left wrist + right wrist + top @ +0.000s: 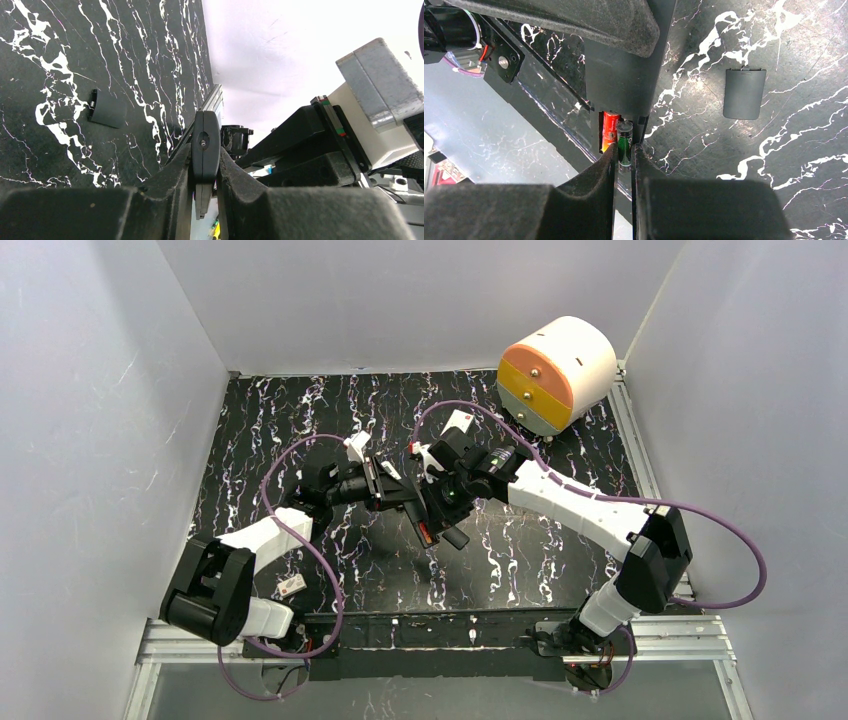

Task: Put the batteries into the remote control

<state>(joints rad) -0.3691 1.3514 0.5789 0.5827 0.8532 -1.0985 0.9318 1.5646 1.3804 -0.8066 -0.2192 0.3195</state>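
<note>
The remote control (pixel 432 518) is a long black handset held off the table between the two arms. My left gripper (pixel 206 150) is shut on its edge; from the left wrist the remote control (pixel 205 125) shows end-on. Its open bay faces the right wrist camera, with a red battery (pixel 610 130) lying inside. My right gripper (pixel 624 150) is shut on a green battery (pixel 624 140), whose top end sits at the bay's mouth beside the red one. In the top view the right gripper (pixel 436 502) meets the left gripper (pixel 388 486) at mid-table.
The dark grey battery cover (pixel 744 93) lies flat on the black marbled table (pixel 804 165); it also shows as the cover (pixel 107 109) from the left wrist. A round white, orange and yellow drawer unit (pixel 555 373) stands back right. A small white box (pixel 292 586) lies near the left arm's base.
</note>
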